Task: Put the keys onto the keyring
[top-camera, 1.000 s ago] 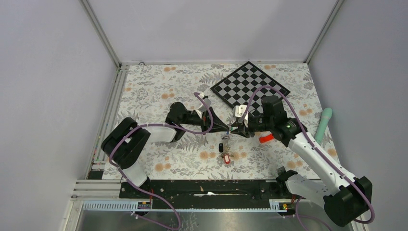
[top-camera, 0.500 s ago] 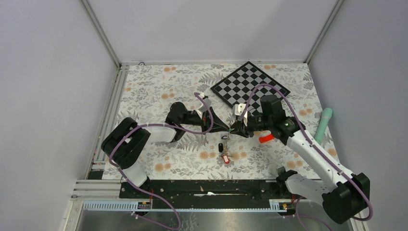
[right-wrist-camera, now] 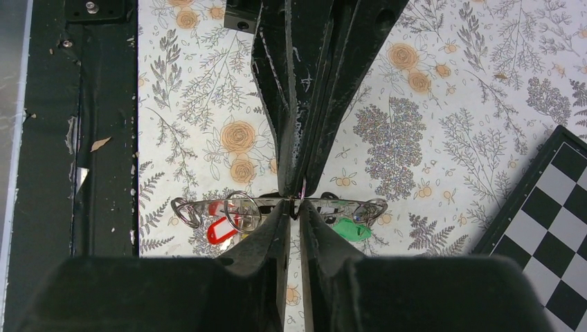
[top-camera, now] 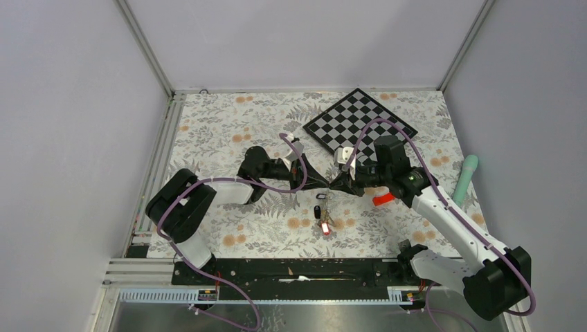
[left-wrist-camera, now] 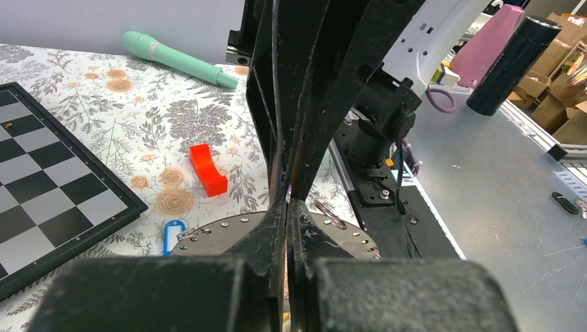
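Observation:
The keyring (left-wrist-camera: 221, 235), a dark grey flat disc with small rim holes, hangs in the air between both grippers. My left gripper (left-wrist-camera: 289, 202) is shut on it, seen at mid-table from above (top-camera: 323, 184). In the right wrist view the keyring (right-wrist-camera: 266, 201) shows edge-on. My right gripper (right-wrist-camera: 294, 207) meets its rim from the opposite side with only a narrow slit between the jaws; what lies between the tips is unclear. Keys hang from the ring: a blue tag (left-wrist-camera: 172, 236), a red tag (right-wrist-camera: 221, 229), a green tag (right-wrist-camera: 351, 229), and a black tag (top-camera: 318, 211).
A chequered board (top-camera: 360, 124) lies at the back right. A red oblong block (top-camera: 383, 199) sits just right of the right gripper. A mint-green cylinder (top-camera: 467, 180) lies near the right wall. The black base rail (top-camera: 291, 270) runs along the near edge.
The right gripper's jaws have narrowed at the keyring's rim and the arm has edged slightly left. The left arm and the ring have stayed put.

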You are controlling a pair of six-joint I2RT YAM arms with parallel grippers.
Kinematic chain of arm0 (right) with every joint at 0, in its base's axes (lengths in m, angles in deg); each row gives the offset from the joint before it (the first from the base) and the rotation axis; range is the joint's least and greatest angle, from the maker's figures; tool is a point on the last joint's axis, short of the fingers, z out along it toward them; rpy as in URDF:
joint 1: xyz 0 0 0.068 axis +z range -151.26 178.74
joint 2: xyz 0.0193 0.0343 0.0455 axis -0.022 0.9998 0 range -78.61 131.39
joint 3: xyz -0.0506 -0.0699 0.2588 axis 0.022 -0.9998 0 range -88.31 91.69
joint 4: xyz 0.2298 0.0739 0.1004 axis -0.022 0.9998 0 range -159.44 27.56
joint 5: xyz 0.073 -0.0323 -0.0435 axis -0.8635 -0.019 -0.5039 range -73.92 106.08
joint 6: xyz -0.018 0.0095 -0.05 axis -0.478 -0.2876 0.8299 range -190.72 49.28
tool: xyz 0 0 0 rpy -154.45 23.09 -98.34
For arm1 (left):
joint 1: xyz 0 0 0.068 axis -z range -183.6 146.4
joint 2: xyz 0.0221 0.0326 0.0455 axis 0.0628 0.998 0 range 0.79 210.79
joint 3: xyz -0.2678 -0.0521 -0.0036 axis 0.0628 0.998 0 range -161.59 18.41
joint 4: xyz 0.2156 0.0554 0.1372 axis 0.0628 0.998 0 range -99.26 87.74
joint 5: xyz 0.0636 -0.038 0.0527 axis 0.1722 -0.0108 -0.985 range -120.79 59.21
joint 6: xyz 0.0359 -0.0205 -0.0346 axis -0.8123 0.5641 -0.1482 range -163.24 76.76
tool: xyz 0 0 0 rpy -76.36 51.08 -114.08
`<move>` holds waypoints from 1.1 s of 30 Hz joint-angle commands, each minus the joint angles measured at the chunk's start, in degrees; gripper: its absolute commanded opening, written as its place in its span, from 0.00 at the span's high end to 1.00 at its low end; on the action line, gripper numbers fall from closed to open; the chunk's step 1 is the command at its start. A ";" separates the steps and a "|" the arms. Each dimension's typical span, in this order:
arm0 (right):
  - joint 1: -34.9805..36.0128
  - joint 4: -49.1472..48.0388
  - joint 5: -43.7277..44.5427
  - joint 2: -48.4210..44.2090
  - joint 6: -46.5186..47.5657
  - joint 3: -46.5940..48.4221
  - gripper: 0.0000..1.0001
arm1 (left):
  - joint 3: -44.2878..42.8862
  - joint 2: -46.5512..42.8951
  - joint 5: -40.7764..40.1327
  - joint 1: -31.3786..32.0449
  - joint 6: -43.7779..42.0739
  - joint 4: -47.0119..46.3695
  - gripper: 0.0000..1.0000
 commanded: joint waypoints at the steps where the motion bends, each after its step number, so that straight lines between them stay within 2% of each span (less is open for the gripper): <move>1: -0.46 -2.17 -0.47 0.23 -0.80 1.95 0.87 | -0.21 -1.70 -0.63 0.06 -1.34 -2.39 1.00; 10: -0.45 -2.88 1.78 0.36 -1.32 2.16 1.00 | -0.13 -2.01 0.16 0.21 -3.79 0.02 1.00; 14: -0.46 -2.86 4.66 0.34 -0.43 2.05 1.00 | -0.21 -2.53 0.91 0.24 -7.07 2.71 1.00; 18: -0.46 -1.74 7.49 -0.25 3.35 1.29 1.00 | -1.28 -3.86 1.95 0.23 -13.34 10.86 0.99; 22: -0.46 -0.16 8.99 -1.62 8.31 0.10 1.00 | -3.90 -5.42 2.21 0.24 -22.29 24.60 0.80; 27: -0.46 1.65 8.51 -2.85 12.26 -0.01 1.00 | -9.92 -6.91 0.51 0.02 -37.00 45.54 0.63; 33: -0.46 5.98 9.06 -4.99 22.76 0.54 1.00 | -15.43 -8.08 -3.91 -0.54 -44.58 59.37 0.51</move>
